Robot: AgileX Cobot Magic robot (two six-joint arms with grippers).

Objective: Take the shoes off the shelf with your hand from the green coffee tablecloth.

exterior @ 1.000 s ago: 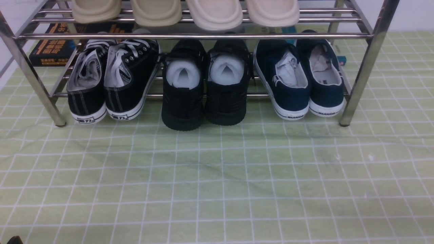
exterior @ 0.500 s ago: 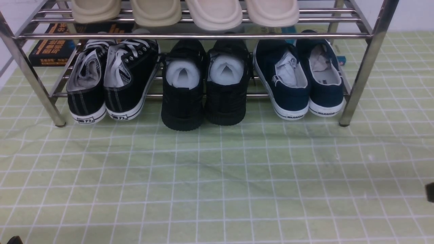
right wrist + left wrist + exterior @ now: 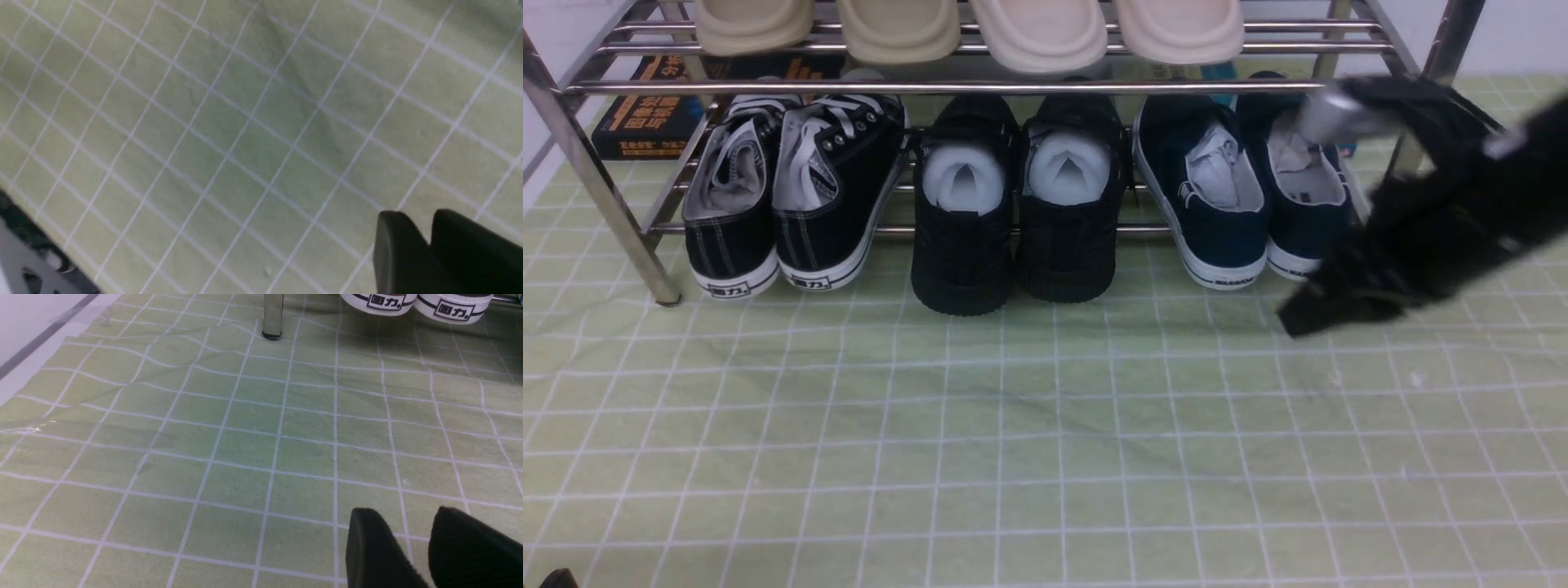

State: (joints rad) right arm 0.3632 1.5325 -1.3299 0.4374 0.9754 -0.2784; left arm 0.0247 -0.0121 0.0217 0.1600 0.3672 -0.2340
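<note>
The navy-blue slip-on shoes [image 3: 1217, 196] with white "WARRIOR" soles sit at the right end of the chrome shelf's [image 3: 980, 86] lower tier, heels toward me and stuffed with paper. My right gripper [image 3: 1297, 320] is blurred and hangs well above the green checked tablecloth [image 3: 1045, 441], in front of the right navy shoe [image 3: 1311, 188]. Its arm covers that shoe's heel and the shelf's right leg. In the right wrist view its fingers [image 3: 416, 213] are slightly apart over bare cloth, holding nothing. My left gripper [image 3: 402, 510] hovers low over the cloth, with a narrow gap between its fingers and nothing in it.
Black lace-up sneakers [image 3: 792, 188] stand at the left of the lower tier and all-black shoes [image 3: 1017, 204] in the middle. Beige slippers [image 3: 1045, 28] lie on the upper tier. A dark book [image 3: 645, 114] lies behind the shelf. The shelf's left leg [image 3: 273, 314] stands ahead of my left gripper.
My right arm has swung in from the right edge, up and to the left, to in front of the right navy shoe. The shoes and the left arm have not moved.
</note>
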